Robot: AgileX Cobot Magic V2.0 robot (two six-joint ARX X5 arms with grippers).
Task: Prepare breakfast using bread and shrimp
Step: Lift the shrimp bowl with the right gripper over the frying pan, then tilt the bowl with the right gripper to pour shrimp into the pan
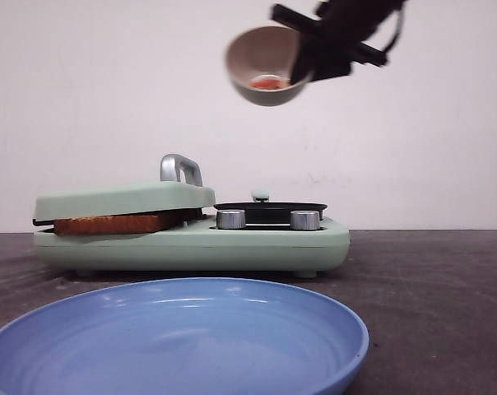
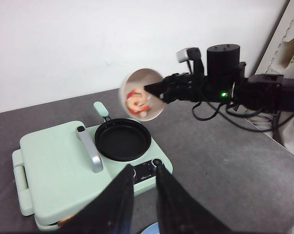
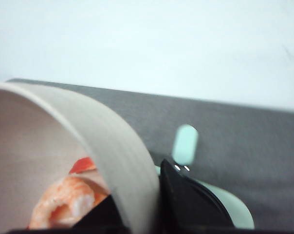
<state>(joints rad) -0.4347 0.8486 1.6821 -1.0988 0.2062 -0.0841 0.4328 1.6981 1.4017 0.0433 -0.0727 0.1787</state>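
My right gripper is shut on the rim of a beige bowl and holds it tilted high above the black frying pan. An orange shrimp lies inside the bowl; it also shows in the left wrist view and the right wrist view. A slice of bread with a brown crust sits under the nearly closed lid of the mint-green breakfast maker. My left gripper is empty, its jaws a narrow gap apart, above the maker's front edge.
A large blue plate sits in front of the breakfast maker. Two silver knobs face forward. The lid has a silver handle. A white wall stands behind. Cables and a shelf are at the right.
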